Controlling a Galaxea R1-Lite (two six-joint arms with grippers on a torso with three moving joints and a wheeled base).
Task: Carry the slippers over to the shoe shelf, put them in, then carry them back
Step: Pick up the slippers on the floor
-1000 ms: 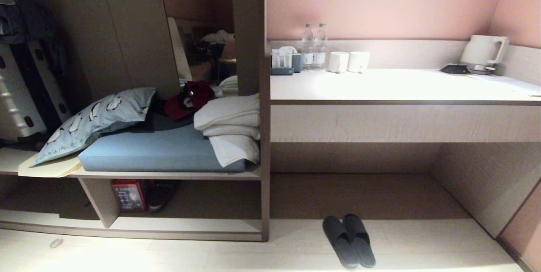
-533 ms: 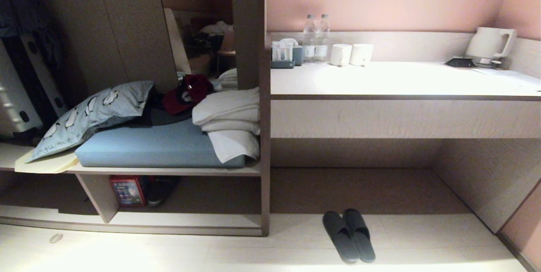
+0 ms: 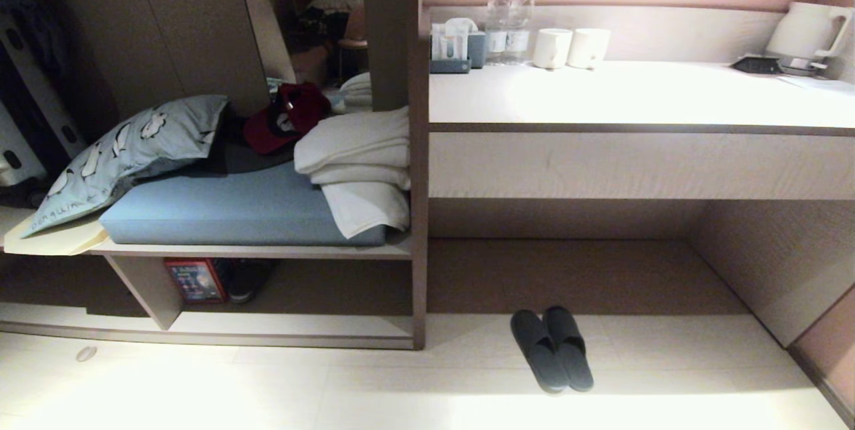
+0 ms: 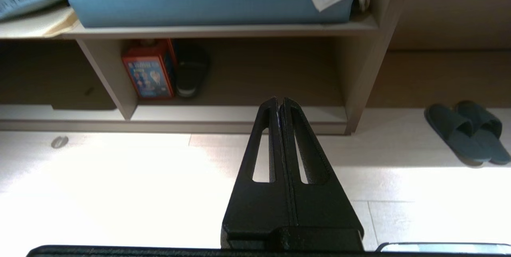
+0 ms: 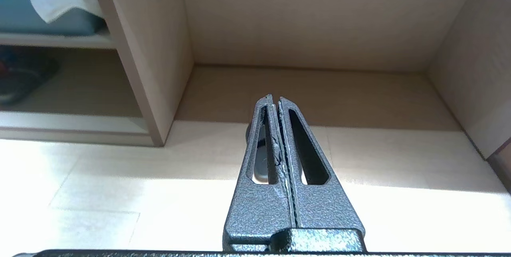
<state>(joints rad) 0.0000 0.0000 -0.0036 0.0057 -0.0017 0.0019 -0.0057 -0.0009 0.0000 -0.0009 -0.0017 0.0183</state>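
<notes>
Two slippers (image 3: 552,348), one pair, side by side and touching, on the pale floor (image 3: 427,390) under the counter (image 3: 634,93), toes toward the dark back of the recess. Just right of the upright panel that bounds the shoe shelf (image 3: 287,326); not in it.

Shoe shelf: low cubby at floor level, left of that panel, one slanted divider. Inside: one red box (image 3: 195,280), one black shoe (image 3: 247,278) just beside it.

On the shelf board above: one blue cushion (image 3: 227,213), one penguin-print pillow (image 3: 127,153), one red cap (image 3: 287,116), a stack of folded white towels (image 3: 361,169).

Counter top: two water bottles (image 3: 510,16), two white mugs (image 3: 572,48), one white kettle (image 3: 807,33), one tray of sachets (image 3: 453,49).

Neither arm shows in the head view. Left claw (image 4: 279,101): fingers pressed together, empty, hanging over bare floor in front of the shoe shelf. Right claw (image 5: 273,99): fingers together, empty, above the floor before the recess; a bit of slipper shows through the finger slot.
</notes>
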